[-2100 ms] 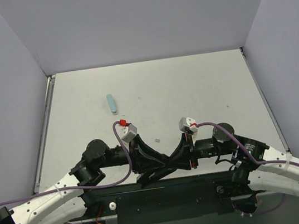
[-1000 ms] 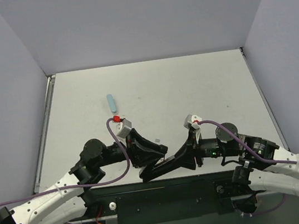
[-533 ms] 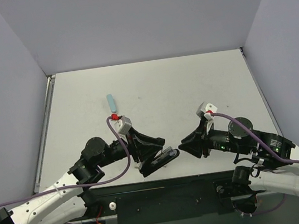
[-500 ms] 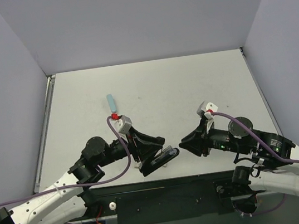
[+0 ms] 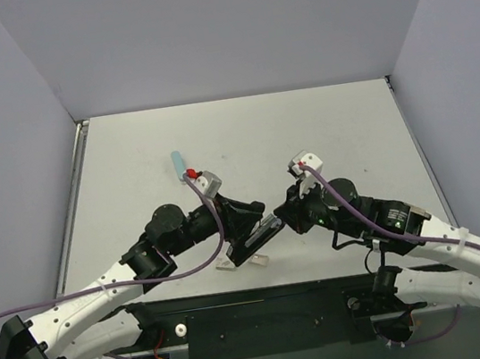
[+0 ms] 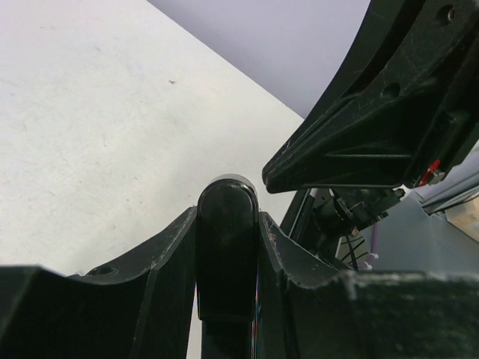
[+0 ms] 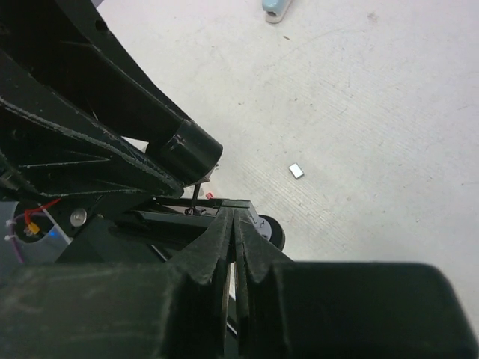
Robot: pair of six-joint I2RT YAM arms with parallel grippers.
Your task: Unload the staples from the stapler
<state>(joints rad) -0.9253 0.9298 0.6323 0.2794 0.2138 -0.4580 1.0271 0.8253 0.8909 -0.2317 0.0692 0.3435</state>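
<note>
You see the stapler (image 6: 227,247) as smooth, glossy black plastic. The table (image 5: 305,133) looks matt white, faintly grainy and speckled.

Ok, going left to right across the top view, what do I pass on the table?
The pale blue bar → left gripper, clamped on the stapler → right gripper, shut.

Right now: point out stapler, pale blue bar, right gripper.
stapler (image 6: 227,239): left wrist view, rounded black end.
pale blue bar (image 5: 180,164): top view, its middle.
right gripper (image 7: 233,215): right wrist view, between shut fingertips.
</note>
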